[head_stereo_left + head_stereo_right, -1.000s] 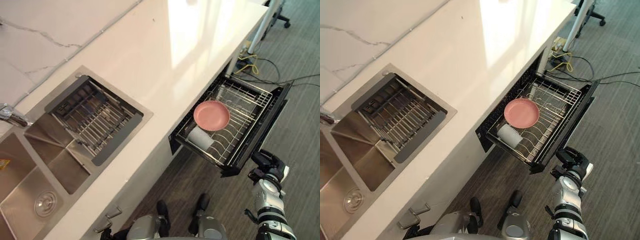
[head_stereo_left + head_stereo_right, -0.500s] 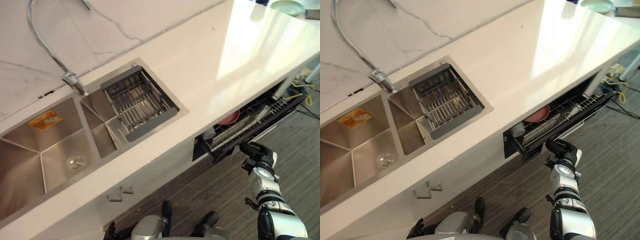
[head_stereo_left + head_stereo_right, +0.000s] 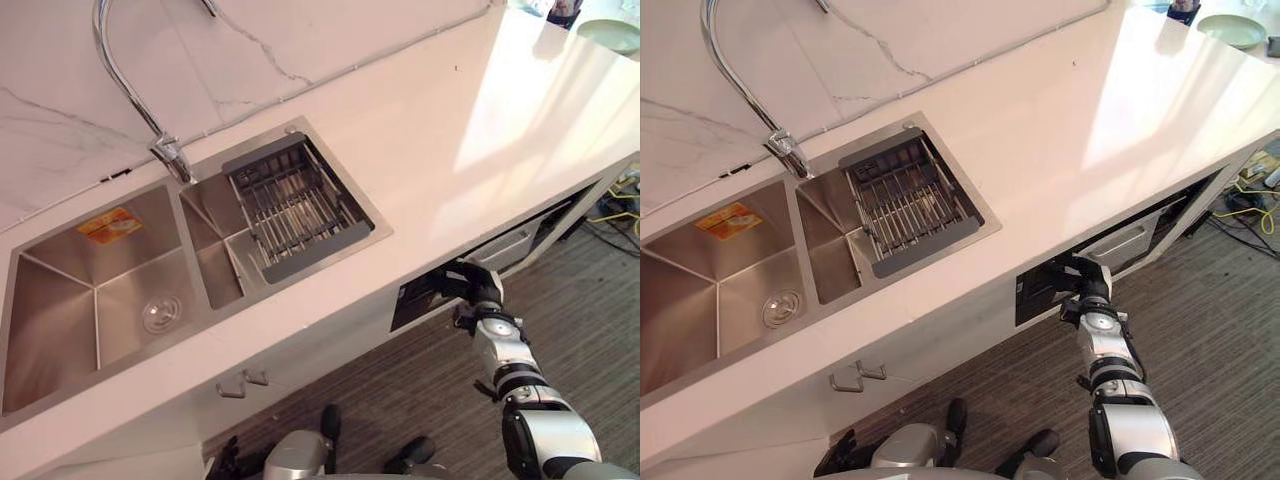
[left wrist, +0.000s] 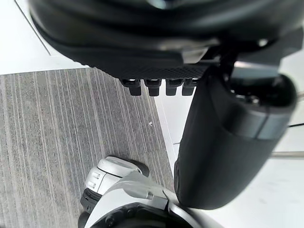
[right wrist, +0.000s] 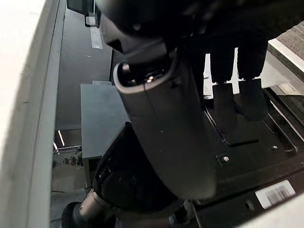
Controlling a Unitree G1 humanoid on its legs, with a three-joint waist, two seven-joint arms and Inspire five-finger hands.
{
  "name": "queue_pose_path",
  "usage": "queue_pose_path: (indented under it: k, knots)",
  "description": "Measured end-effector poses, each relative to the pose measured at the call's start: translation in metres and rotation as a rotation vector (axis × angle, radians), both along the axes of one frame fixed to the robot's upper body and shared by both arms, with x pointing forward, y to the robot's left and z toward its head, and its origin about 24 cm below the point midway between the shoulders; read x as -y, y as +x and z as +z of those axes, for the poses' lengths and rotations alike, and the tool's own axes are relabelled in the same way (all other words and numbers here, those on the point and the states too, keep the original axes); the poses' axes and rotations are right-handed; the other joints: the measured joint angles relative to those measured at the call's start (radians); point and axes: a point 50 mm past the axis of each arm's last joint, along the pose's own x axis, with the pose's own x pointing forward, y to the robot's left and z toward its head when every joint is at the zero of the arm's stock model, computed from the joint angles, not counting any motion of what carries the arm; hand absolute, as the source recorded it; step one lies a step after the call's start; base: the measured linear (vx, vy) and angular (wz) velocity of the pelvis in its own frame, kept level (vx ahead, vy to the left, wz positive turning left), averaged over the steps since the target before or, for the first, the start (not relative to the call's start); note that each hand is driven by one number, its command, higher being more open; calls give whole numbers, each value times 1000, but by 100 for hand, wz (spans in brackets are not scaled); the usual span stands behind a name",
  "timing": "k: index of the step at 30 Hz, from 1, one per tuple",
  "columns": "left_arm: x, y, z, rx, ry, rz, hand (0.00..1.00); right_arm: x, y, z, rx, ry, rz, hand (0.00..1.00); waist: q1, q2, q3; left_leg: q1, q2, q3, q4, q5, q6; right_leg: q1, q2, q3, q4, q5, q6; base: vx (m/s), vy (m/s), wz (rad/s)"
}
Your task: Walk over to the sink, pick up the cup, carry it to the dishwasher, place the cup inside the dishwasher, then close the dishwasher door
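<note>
Pale marble wall, grey veins, across upper left. Long white surface runs diagonally from lower left to upper right, with a broad glare patch on its right half. White cabinet front below, two metal handles, lower left. Grey striped floor, lower right; yellow cable at right edge.

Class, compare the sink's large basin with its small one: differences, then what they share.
The large basin is wider; the small basin is narrower. The large basin shows a round drain and an orange sticker; the small basin carries a dark wire rack. Both are steel, set in the white countertop.
</note>
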Motion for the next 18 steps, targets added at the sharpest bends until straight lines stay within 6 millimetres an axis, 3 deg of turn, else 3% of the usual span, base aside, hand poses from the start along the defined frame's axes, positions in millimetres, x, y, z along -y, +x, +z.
queue_pose_path:
  k: [3, 6, 8, 11, 13, 15, 16, 18]
  knots:
    - [-4, 0, 0, -1, 8, 7, 100, -5, -16, -13, 19, 66, 30, 100, 2, -25, -10, 0, 4, 26, 0, -7, 5, -14, 2, 28, 0, -1, 2, 12, 36, -28]
    - [-8, -3, 1, 2, 0, 55, 100, -7, -48, -39, -20, 182, -6, 100, 1, -51, -26, 2, 6, 50, 0, -18, 7, -25, 2, 52, 0, -1, 2, 43, 41, -24]
    - [-9, -6, 0, -1, -14, 110, 100, -12, -74, -60, -59, 268, -46, 100, -6, -68, -34, 4, 8, 70, 0, -27, 8, -34, 3, 72, 0, 0, 2, 71, 38, -28]
    - [-11, -11, -1, 1, -33, 174, 100, -25, -131, -97, -204, 351, -87, 100, -37, -88, -46, 16, 7, 87, -4, -37, 12, -34, 1, 92, 0, 4, 1, 97, 41, -20]
    - [-13, -12, -1, 10, -56, 207, 100, -36, -183, -127, -364, 441, -152, 100, -51, -101, -55, 32, 7, 106, -15, -44, 14, -32, 1, 109, 2, 3, 5, 108, 43, -22]
    - [-14, -10, -1, 23, -83, 227, 100, -41, -221, -142, -480, 492, -208, 100, -59, -106, -60, 38, 3, 108, -20, -47, 16, -30, -3, 111, 5, 2, 11, 90, 42, -7]
    - [-14, -9, -1, 30, -92, 230, 100, -43, -236, -146, -521, 515, -233, 100, -65, -111, -63, 39, 0, 108, -22, -49, 18, -30, -6, 112, 6, 3, 14, 83, 51, -1]
    - [-15, -8, -1, 33, -104, 224, 100, -40, -239, -146, -558, 464, -165, 100, -83, -121, -69, 41, -7, 103, -26, -51, 23, -30, -17, 106, 19, -1, 23, 35, 64, 10]
